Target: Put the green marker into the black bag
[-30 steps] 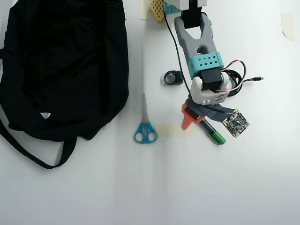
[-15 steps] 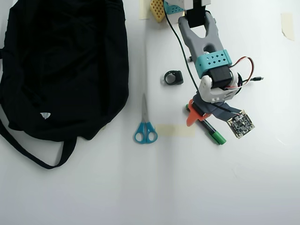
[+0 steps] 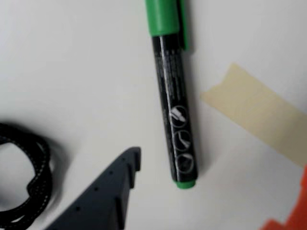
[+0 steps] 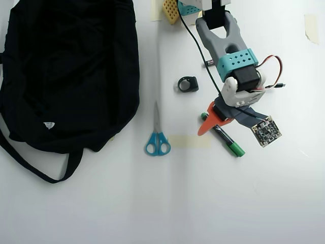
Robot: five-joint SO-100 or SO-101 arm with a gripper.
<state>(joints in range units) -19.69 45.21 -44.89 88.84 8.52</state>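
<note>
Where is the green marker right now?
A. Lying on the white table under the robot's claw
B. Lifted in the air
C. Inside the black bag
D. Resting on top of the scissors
A: the green marker lies flat on the table, the gripper above it, far from the black bag.

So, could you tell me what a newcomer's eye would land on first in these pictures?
Probably the black bag, which fills the upper left of the overhead view and dwarfs everything else. Next comes the arm reaching down from the top edge, its open jaws above the green marker lying diagonally right of centre. In the wrist view that marker dominates, with a strip of beige tape beside it.
</note>
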